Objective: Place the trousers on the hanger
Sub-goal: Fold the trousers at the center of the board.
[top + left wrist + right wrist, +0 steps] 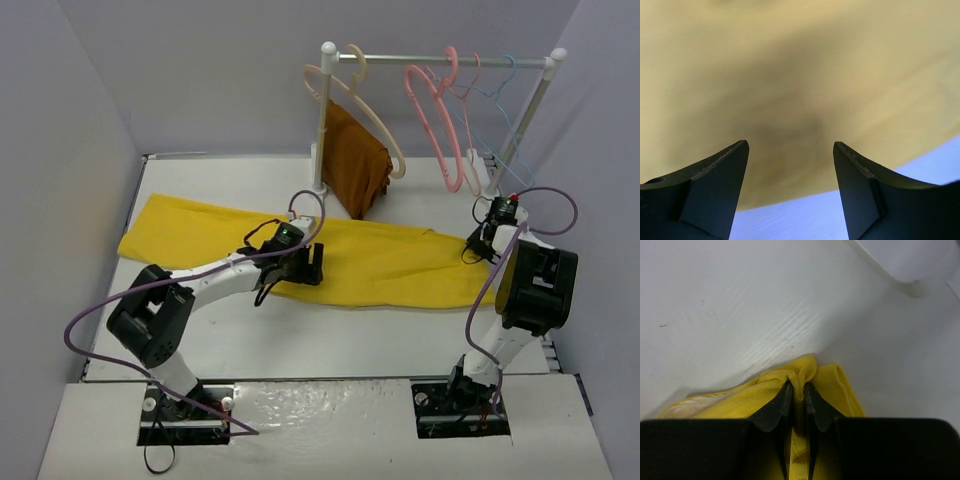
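Observation:
The yellow trousers [330, 255] lie flat across the white table, stretched from left to right. My left gripper [310, 265] hovers open just over their middle, near the front hem; yellow cloth [790, 75] fills its wrist view and nothing sits between the dark fingers [715, 190]. At the trousers' right end my right gripper [478, 243] is shut on a pinched fold of the yellow fabric [805, 371], close to the rack's base. Two pink hangers [435, 115] hang by their hooks from the rail at the back.
A white clothes rack [440, 60] stands at the back, carrying a beige hanger [365, 115] with a rust-brown cloth [355, 160], and a light blue hanger [505, 95]. Grey walls close in on the left and right. Purple cables loop from both arms.

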